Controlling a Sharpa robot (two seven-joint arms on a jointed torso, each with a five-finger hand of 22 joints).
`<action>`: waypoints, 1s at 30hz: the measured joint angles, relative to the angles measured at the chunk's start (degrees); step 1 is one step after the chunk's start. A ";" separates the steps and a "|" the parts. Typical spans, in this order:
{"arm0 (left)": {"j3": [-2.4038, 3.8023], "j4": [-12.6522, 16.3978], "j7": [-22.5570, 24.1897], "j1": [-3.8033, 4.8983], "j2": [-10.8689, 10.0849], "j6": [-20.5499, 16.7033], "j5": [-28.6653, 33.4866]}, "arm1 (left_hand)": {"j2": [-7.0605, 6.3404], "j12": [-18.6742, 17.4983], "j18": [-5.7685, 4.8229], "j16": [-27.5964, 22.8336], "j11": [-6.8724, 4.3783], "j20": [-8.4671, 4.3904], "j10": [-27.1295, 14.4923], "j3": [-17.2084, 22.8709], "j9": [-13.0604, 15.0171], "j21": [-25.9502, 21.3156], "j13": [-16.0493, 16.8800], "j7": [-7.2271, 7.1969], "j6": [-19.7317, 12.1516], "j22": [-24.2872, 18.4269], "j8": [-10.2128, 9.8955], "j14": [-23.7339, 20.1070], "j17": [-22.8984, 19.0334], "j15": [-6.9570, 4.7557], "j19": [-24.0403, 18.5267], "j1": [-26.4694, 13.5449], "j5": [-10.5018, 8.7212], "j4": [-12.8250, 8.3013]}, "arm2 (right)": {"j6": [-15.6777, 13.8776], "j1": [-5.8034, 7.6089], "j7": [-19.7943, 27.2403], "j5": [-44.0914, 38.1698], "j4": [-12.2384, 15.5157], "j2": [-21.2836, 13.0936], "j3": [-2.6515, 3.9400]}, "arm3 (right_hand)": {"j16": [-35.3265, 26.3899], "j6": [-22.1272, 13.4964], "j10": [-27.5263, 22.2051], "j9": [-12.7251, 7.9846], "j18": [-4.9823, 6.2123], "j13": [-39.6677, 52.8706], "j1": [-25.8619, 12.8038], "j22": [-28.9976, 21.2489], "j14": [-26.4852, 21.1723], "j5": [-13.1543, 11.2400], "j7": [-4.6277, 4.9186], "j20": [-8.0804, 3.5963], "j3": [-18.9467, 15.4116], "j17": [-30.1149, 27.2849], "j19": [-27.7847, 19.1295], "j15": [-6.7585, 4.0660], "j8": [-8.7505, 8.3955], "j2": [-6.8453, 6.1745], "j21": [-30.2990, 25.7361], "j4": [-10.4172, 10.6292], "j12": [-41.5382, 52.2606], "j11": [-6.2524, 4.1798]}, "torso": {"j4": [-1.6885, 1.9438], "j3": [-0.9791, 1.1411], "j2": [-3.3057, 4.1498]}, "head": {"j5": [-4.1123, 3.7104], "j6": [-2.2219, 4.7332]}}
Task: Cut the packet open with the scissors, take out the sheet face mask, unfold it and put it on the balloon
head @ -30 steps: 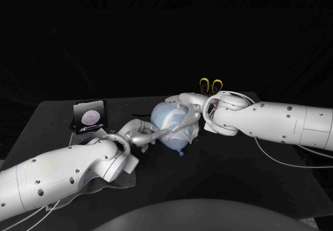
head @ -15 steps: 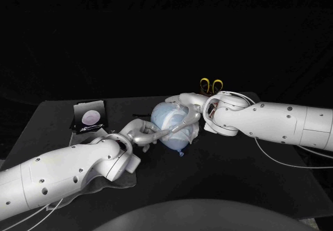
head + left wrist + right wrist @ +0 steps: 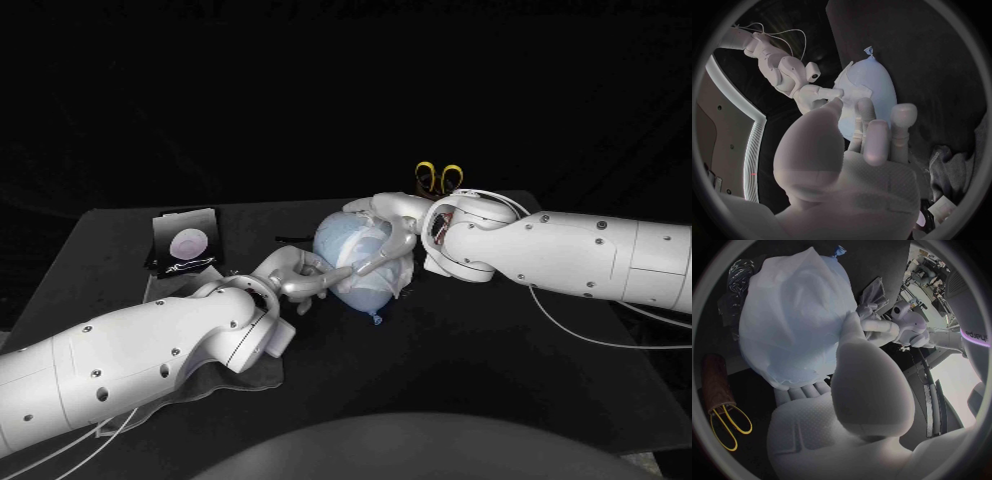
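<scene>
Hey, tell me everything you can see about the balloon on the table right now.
The balloon is pale blue, smooth and inflated, lying on its side on the black table, its tied knot towards the robot. A thin whitish sheet mask is draped over it, wrinkled at the edges. The right robot hand grips it, thumb on the mask; the left robot hand touches its side.

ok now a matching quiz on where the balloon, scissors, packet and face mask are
1 pale blue rubber balloon
2 yellow-handled scissors
3 dark flat packet
4 white sheet face mask

a far edge of the black table
b draped over the balloon
c between the left robot hand and right robot hand
d table's far left part

Pairs: 1-c; 2-a; 3-d; 4-b
</scene>
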 measured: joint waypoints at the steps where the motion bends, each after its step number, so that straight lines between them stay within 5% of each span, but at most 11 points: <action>1: 0.01 -0.05 -0.19 0.00 0.07 -0.03 -0.12 | 0.20 0.14 0.00 0.02 -0.01 0.00 0.01 0.00 -0.04 0.00 0.05 -0.04 0.04 0.04 0.00 0.00 0.03 0.00 0.00 0.20 0.00 0.00 | 0.00 0.00 -0.01 0.00 0.01 0.01 0.00 | 0.00 0.00 0.00 0.00 0.00 0.00 0.00 0.00 0.00 0.00 0.00 0.00 0.00 0.00 0.00 0.00 0.00 0.00 0.00 0.00 -0.01 0.00 | 0.00 0.00 0.00 | 0.00 -0.01; 9: 0.07 -0.35 -1.12 0.01 0.52 -0.27 -0.69 | 2.13 0.16 0.00 0.24 -0.40 -0.21 0.40 1.71 -0.48 0.40 0.31 -0.61 0.61 0.61 0.03 0.20 0.46 -0.21 0.21 4.99 0.00 -0.57 | -0.01 0.00 -0.11 -0.02 0.11 0.03 0.00 | 0.00 0.00 0.00 -0.01 -0.01 -0.07 0.00 -0.03 0.00 0.00 0.00 -0.01 0.00 0.00 0.01 0.00 0.00 0.00 0.00 0.00 -0.12 0.00 | 0.02 0.00 0.00 | 0.07 -0.09; 15: 0.11 -0.38 -1.54 0.01 0.78 -0.41 -0.89 | 2.96 0.16 -0.01 0.24 -0.40 -0.41 0.40 6.61 -1.11 0.63 0.32 -1.02 1.03 0.87 -0.56 0.41 0.59 -0.41 0.40 10.43 -0.01 -2.15 | -0.02 -0.01 -0.20 -0.03 0.14 0.04 0.00 | 0.00 0.00 0.00 0.03 -0.02 -0.05 0.00 -0.05 0.00 0.00 0.00 -0.22 0.00 -0.01 0.22 0.00 0.00 0.00 -0.01 0.00 0.03 0.00 | 0.02 0.00 0.02 | 0.13 -0.15; 21: 0.13 -0.31 -1.71 0.01 0.80 -0.58 -0.99 | 1.07 -0.84 -0.01 0.24 -0.61 -0.41 0.15 17.12 -1.36 1.16 -0.38 -0.62 1.40 1.40 -0.70 0.20 0.65 -0.62 0.40 13.04 -0.40 -4.94 | -0.05 -0.02 -0.28 -0.04 0.17 0.04 0.02 | 0.00 0.00 -0.01 0.03 -0.04 -0.02 -0.20 -0.02 0.00 0.00 0.00 -0.22 0.00 -0.02 0.22 0.00 0.00 -0.26 -0.02 0.00 0.04 -0.01 | 0.02 0.00 0.02 | 0.15 -0.26; 25: 0.13 -0.18 -1.72 0.01 0.75 -0.75 -1.03 | -0.95 -1.21 -0.01 0.47 -0.24 -0.41 0.50 25.74 -0.58 1.84 -0.61 0.18 0.56 1.95 0.86 0.20 0.65 -0.62 0.40 11.24 -0.43 -7.43 | -0.09 -0.04 -0.34 -0.05 0.17 0.03 0.02 | 0.00 0.00 -0.01 0.03 -0.06 -0.02 0.00 -0.02 0.00 0.00 0.00 -0.22 0.00 -0.02 0.21 0.00 0.00 -0.46 -0.02 0.00 0.04 -0.01 | 0.02 0.00 0.02 | 0.15 -0.28; 30: 0.13 0.13 -1.71 0.00 0.59 -0.99 -1.04 | -1.65 -1.16 -0.01 0.47 0.02 -0.41 0.80 32.69 -0.54 2.47 -0.58 0.09 0.45 2.55 1.31 0.20 0.65 -0.62 0.40 7.72 -0.22 -10.23 | -0.12 -0.10 -0.38 -0.05 0.14 0.02 0.02 | 0.00 0.00 -0.05 0.02 -0.09 -0.02 0.00 -0.02 0.00 0.00 0.00 -0.21 0.00 -0.03 0.21 0.00 0.00 -0.46 -0.03 0.00 0.03 -0.05 | 0.02 -0.01 0.02 | 0.15 -0.30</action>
